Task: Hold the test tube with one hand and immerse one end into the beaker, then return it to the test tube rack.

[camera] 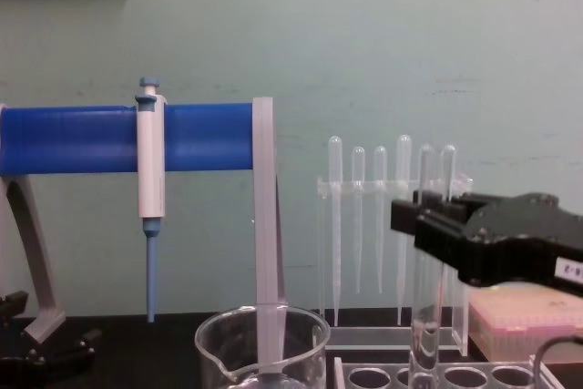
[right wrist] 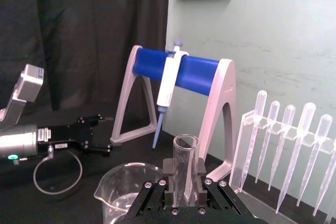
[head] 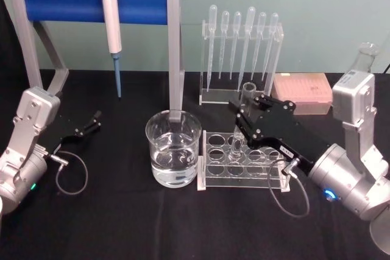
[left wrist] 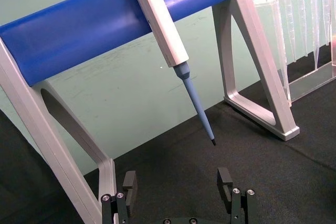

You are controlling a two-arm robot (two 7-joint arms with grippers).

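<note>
Black-clothed table (head: 122, 223) before a pale green wall; head view — right pincer (head: 248, 109) clamped on the upright test tube (head: 241, 120), its lower end in the clear rack (head: 244, 162) just beside the water-filled beaker (head: 173, 148), left pincer (head: 94, 120) resting apart at far left. Left wrist view — that pincer's fingers (left wrist: 129, 182) spread wide, gripping nothing, below the hanging pipettor (left wrist: 173, 51). Right wrist view — tube rim stands above the closed fingers (right wrist: 202, 169); chest view — tube lower end in a rack hole.
</note>
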